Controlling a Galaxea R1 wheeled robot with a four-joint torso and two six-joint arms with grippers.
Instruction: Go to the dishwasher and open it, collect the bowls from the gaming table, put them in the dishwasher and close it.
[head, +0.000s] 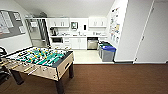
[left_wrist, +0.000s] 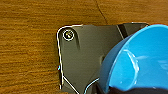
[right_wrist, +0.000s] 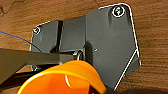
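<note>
At 12 o'clock the dishwasher (head: 92, 44) waits — steer right of the foosball table (head: 40, 61), blue bowl (left_wrist: 140, 60) steady — claw states: cannot tell.

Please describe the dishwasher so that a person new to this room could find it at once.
Look past the foosball table to the kitchenette counter along the far wall. Under it, right of the white cabinet doors, sits the dishwasher. It is the one steel-grey front in that white row, just left of the blue-lidded bins.
</note>
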